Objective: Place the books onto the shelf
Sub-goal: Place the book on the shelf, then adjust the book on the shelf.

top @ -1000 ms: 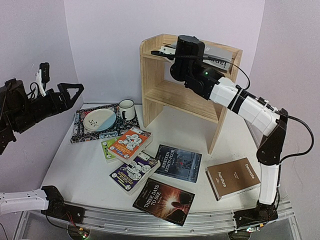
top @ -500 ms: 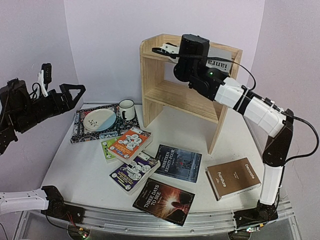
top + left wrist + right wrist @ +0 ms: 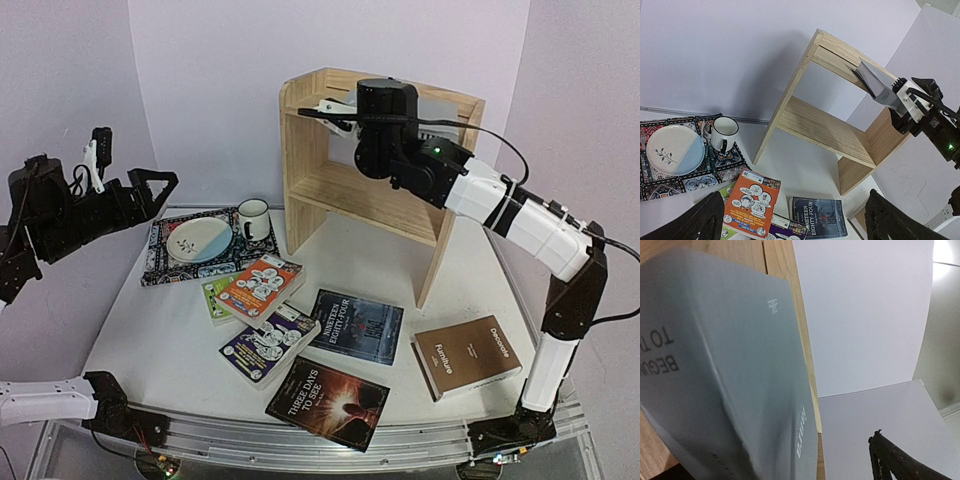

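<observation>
**At the top tier: grey book set down, six more on the table**

At the upper middle of the top view, the right arm's [image 3: 520, 215] jaws stand spread wide over the top tier of the shelf [image 3: 300, 150]. They pinch nothing. In the right wrist view the one fingertip [image 3: 890, 460] that shows is clear of the grey book [image 3: 715, 365], which fills the left of that frame. From the left wrist view the grey book [image 3: 874, 80] rests on the top tier at a tilt, one end jutting toward the arm.

This looks like the end of the first placement, so the right arm should back straight out without nudging the book.

At the left edge of the top view, the left arm's [image 3: 70, 215] jaws are also wide open and empty, held above the placemat [image 3: 160, 262].

On the table [image 3: 170, 340], well apart from the shelf, lie:
- the orange paperback [image 3: 262, 285], overlapping the green one [image 3: 215, 297]
- the purple one [image 3: 268, 343]
- "Nineteen Eighty-Four" [image 3: 357, 325]
- "Three Days to See" [image 3: 327, 400]
- "Decorate" [image 3: 467, 357], at lower right

"Decorate" sits nearest the right arm and is a likely next pick. It lies flat, so the jaws would need an edge to close on.
</observation>
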Motion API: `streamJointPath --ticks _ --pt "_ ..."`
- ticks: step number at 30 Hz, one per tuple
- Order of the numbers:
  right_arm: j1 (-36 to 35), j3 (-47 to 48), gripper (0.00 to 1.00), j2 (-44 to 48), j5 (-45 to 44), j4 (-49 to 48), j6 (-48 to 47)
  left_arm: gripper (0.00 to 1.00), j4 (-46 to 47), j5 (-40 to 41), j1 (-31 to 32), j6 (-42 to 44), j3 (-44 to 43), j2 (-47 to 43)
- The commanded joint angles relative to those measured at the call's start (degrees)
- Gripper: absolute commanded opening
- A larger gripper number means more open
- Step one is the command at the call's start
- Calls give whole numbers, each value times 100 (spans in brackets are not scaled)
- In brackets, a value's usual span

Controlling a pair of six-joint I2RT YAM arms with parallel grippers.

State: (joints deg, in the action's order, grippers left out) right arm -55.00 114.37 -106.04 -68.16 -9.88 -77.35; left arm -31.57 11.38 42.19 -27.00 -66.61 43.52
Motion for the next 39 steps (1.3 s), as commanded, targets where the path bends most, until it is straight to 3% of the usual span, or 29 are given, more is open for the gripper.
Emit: streamJointPath --ticks 1,14,22,32,39 --pt "-70 122 98 329 26 451 649 99 60 103 -15 46 -36 18" --pt "-57 611 98 228 637 1423 1454 99 56 101 -18 19 -11 -28" --pt "-140 1004 98 150 783 1705 1452 99 55 75 -18 2 -25 -11" --pt "-440 579 98 812 1483 1763 1967 99 61 67 -18 -32 -43 65" --pt "-531 313 98 982 1474 1753 1856 99 63 84 -14 -27 -41 72"
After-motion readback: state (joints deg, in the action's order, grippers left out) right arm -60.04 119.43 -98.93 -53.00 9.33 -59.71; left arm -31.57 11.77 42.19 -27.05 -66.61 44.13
